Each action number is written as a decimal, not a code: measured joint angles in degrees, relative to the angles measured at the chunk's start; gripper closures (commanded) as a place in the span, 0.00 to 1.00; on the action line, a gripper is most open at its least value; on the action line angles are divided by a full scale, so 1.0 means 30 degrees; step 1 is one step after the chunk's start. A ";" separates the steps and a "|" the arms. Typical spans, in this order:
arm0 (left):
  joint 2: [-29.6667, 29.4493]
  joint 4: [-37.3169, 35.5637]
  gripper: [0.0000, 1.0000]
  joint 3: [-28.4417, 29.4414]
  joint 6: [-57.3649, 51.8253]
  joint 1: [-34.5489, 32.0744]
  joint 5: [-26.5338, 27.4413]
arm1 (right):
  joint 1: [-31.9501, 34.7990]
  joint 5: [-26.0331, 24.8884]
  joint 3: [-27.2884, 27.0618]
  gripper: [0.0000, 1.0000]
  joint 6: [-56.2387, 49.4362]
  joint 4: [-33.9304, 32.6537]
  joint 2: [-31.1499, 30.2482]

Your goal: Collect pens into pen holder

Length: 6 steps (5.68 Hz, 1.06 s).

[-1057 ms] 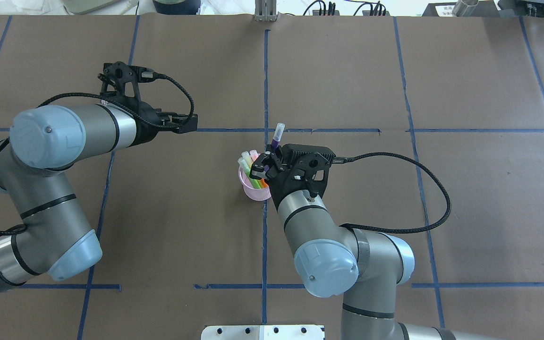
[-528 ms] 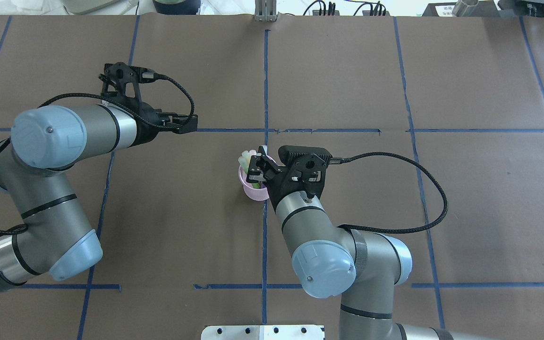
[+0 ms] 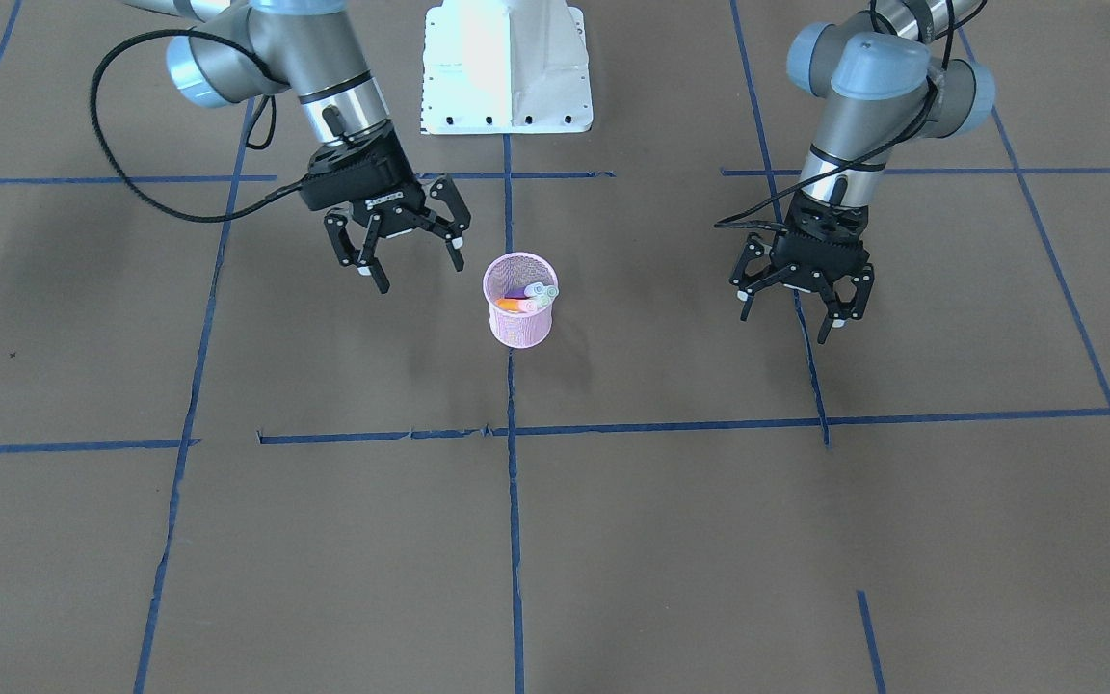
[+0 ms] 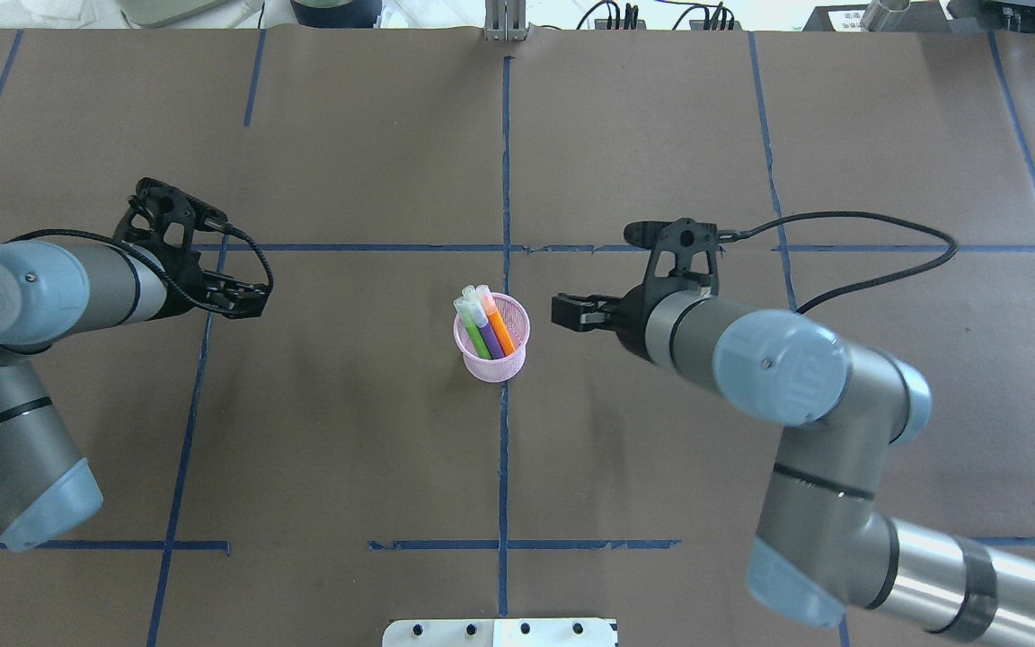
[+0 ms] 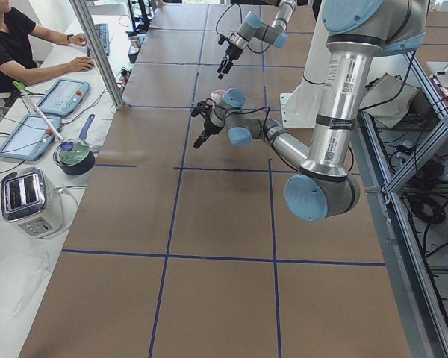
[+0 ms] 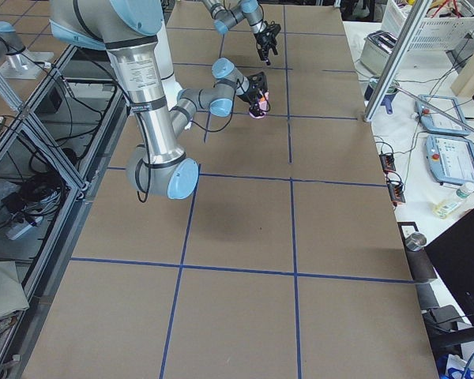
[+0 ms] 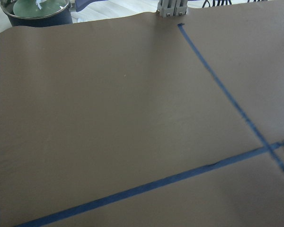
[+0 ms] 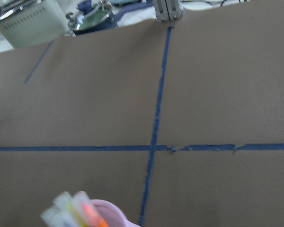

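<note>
Base plate, white with a row of bolt holes, sits at the bottom edge of the overhead view. Table is covered in matte brown paper, divided into rectangles by blue tape lines that are torn in places.

Pen holder stands upright at frame centre, on the vertical tape line. It is a round, slightly tapered cup of pink wire mesh.

All four pens are inside the holder:
- green pen
- purple pen
- orange pen
- one more pen

Each is a short, thick stick with a pale translucent cap. Cap ends point up and clear the rim. Long axes run from lower right, inside the cup, to upper left, the four lying parallel and touching.

Right gripper hangs just right of the holder, apart from it. In the front-facing view its black fingers are spread wide with nothing between them. Left gripper hangs well to the left of the holder, likewise spread wide and empty.

Metal post stands at the top edge, on the vertical tape line.
</note>
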<state>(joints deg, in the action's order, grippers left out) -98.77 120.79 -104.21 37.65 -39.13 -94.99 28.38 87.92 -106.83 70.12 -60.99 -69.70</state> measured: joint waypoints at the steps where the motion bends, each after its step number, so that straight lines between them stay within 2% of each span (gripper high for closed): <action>1: 0.0447 -0.1304 0.01 0.0046 -0.1454 -0.1824 -0.2208 | 0.2449 0.3717 0.0070 0.01 -0.1624 -0.0030 -0.1287; 3: 0.1951 -0.2572 0.01 0.0127 -0.5503 -0.7192 -0.7858 | 0.7501 0.9368 0.0866 0.01 -0.6877 -0.0154 -0.4090; 4: 0.2838 -0.3071 0.01 0.0510 -0.8313 -1.0052 -1.0759 | 1.1014 1.2885 0.2435 0.03 -1.0109 -0.0200 -0.5068; 5: 0.3213 -0.4274 0.00 0.0976 -1.0947 -1.2179 -1.2538 | 1.4463 1.5714 0.4678 0.01 -1.3630 -0.0253 -0.5596; 6: 0.3333 -0.6130 0.00 0.1263 -1.2738 -1.3773 -1.3101 | 1.7037 1.6900 0.6809 0.01 -1.7006 -0.0414 -0.5825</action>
<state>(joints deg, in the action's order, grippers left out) -88.77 102.40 -100.42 -0.57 -80.45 -134.29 79.49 138.62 -86.40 19.10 -62.24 -87.17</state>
